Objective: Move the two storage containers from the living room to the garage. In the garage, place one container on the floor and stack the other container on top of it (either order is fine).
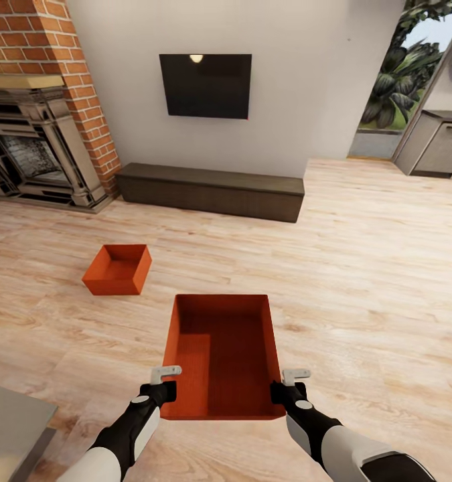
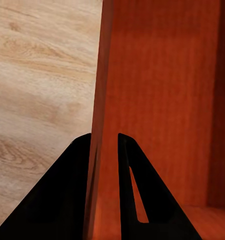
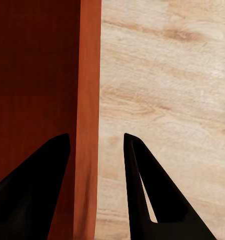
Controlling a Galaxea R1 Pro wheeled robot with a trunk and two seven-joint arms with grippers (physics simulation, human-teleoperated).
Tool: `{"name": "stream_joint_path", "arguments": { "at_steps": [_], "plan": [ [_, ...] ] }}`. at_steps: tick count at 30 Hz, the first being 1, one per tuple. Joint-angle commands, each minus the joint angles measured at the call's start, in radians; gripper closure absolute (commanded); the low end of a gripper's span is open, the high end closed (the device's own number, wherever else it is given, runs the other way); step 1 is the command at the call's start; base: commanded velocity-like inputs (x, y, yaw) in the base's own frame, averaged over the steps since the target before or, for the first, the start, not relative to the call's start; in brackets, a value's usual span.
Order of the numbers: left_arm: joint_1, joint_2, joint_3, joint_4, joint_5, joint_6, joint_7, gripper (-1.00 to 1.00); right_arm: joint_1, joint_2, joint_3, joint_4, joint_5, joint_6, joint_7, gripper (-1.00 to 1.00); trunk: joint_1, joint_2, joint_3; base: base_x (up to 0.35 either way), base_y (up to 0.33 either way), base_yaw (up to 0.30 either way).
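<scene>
The nearer storage container (image 1: 222,355), an orange-red open-top bin with plain, slightly tapered walls, is being held low over the light wood plank floor (image 1: 359,281) of the living room, directly ahead of the robot. The left gripper (image 1: 167,379) is straddling the bin's left wall, its dark fingers (image 2: 130,190) closing tight on the thin rim; the right gripper (image 1: 289,383) is straddling the right wall, but with one finger (image 3: 147,190) standing visibly off the wall, so its hold is looking looser. The likely risk is the smooth, rigid wall slipping from such narrow edge pinches, tilting or dropping the bin should the arms drift apart. The second container (image 1: 118,269) is sitting on the planks farther off to the left, near the red brick fireplace (image 1: 45,107) and a low dark bench (image 1: 212,191) under the wall TV (image 1: 205,86).
</scene>
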Motion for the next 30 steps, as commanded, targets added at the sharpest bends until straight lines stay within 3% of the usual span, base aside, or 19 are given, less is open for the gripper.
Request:
{"name": "stream_joint_path", "arguments": {
  "at_steps": [1, 30],
  "plan": [
    [0.0, -0.001, 0.014, -0.001, -0.003, 0.007, 0.008, 1.0, -0.001, 0.005, -0.028, -0.003, 0.003, -0.002, -0.001, 1.0, 0.001, -0.002, 0.0, 0.0, 0.0, -0.073],
    [0.0, -0.001, 0.013, -0.008, -0.003, 0.007, 0.008, 1.0, -0.001, 0.005, -0.028, -0.003, 0.003, -0.002, -0.001, 1.0, 0.001, -0.002, 0.045, 0.0, 0.0, -0.076]
  ]
}}
